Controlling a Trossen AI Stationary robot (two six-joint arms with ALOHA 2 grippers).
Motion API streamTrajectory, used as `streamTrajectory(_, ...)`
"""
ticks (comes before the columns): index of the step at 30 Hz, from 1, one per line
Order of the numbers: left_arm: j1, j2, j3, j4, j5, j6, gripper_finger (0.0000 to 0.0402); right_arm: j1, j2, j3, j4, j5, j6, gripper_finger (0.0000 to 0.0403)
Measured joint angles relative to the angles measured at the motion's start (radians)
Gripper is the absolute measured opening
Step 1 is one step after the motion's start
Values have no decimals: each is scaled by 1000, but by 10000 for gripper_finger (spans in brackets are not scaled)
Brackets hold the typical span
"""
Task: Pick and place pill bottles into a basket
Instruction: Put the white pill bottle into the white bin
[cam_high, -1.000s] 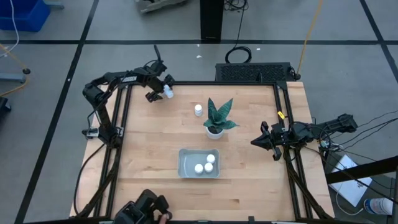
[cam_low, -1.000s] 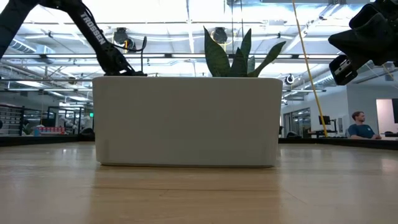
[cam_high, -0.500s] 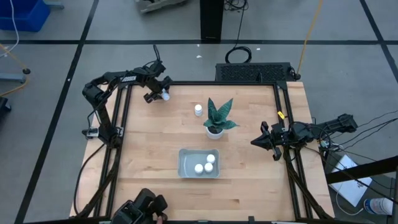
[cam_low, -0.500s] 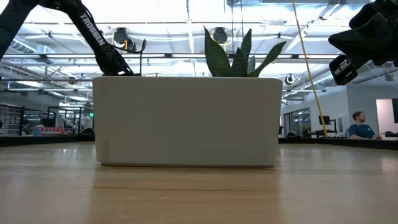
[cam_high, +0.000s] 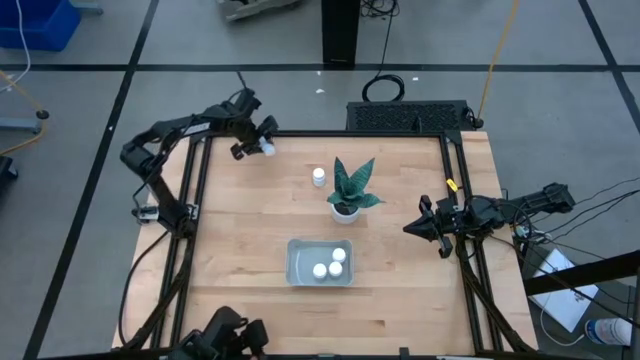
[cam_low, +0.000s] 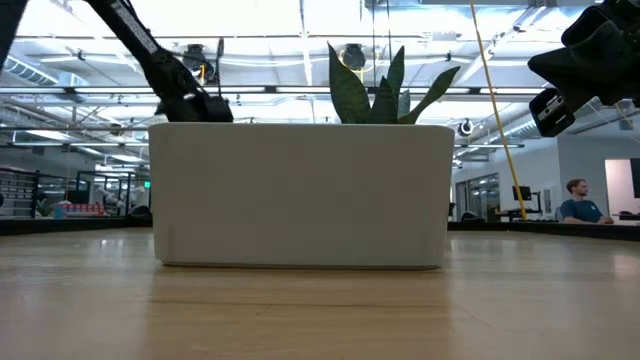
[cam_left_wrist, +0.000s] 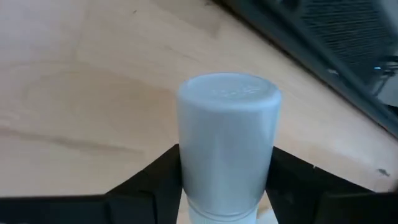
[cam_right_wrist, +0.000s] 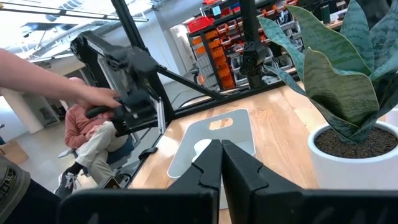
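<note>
Your left gripper (cam_high: 262, 147) sits at the upper left of the high view, fingers clamped on a bottle (cam_left_wrist: 227, 137). Your right gripper (cam_high: 410, 228) waits at the right edge, fingers together.

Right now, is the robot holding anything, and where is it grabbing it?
Yes. The left end effector holds a pill bottle, pinching its sides just under the cap. The right end effector is shut and holds nothing.

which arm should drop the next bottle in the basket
Left. The left end effector already grips a pill bottle at the table's far left corner. The right end effector is shut and empty, parked at the right edge, so only the left can carry to the basket.
</note>
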Motion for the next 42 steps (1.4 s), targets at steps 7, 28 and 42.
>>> streamTrajectory(7, -32, -183, 0, 25, 19, -18, 183, 0, 0, 0, 0, 0, 0, 4)
streamTrajectory(28, -214, -583, 4, 339, -125, -185, 195, 0, 0, 0, 408, 174, 334, 4)
streamTrajectory(42, -384, -625, 4, 649, -238, 30, 195, -1, 76, 0, 600, 496, 851, 4)
